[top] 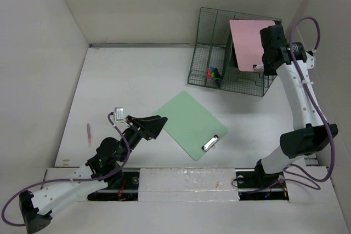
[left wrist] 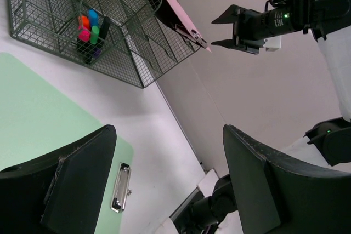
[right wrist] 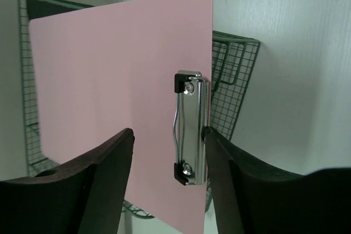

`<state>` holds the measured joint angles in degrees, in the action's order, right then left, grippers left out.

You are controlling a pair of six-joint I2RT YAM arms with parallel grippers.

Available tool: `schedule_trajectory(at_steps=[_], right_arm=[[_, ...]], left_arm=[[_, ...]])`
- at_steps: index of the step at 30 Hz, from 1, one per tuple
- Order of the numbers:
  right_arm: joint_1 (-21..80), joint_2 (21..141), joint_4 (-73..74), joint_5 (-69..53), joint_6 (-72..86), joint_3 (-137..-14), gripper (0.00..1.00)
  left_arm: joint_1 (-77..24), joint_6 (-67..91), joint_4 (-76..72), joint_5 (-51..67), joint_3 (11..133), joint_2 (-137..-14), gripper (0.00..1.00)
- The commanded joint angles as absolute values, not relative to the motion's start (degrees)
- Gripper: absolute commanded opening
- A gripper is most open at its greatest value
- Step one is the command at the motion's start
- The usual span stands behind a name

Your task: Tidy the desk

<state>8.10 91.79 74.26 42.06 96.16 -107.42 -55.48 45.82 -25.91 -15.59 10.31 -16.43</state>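
Surface (top: 137,80): large, flat, matte white, fills centre of top view; plain white walls (top: 164,4) on three sides. Green clipboard (top: 189,121) lies flat mid-frame; mesh rack (top: 200,75) upper right, pink clipboard (top: 251,42) leaning in it. Left claw (top: 158,127) spread, empty. Right claw (right wrist: 168,132) spread either side of pink clipboard's clip (right wrist: 192,127).

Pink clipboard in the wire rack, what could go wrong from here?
1. The pink clipboard leans in the rack. With the right gripper open, it may tip or slide out.
2. One finger sits right beside the clip, so pulling back could snag it.
3. The green clipboard lies flat on the desk. The open left gripper might shove it rather than lift it.
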Motion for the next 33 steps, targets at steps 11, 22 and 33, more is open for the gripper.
schedule_trajectory(at_steps=[11,22,33], right_arm=[[12.5,75.4,50.5,53.9,78.1,-96.5,0.71],[-1.8,42.1,-8.2,9.4,50.6,-43.4,0.87],[-17.2,54.2,2.8,8.9,49.0,-49.4,0.81]], left_arm=[[-55.7,46.1,-28.7,-14.7,10.4,-16.8,0.74],[-55.7,43.7,-29.9,-14.1,10.5,-19.9,0.74],[-55.7,40.7,-29.5,-14.6,12.0,-24.3,0.74]])
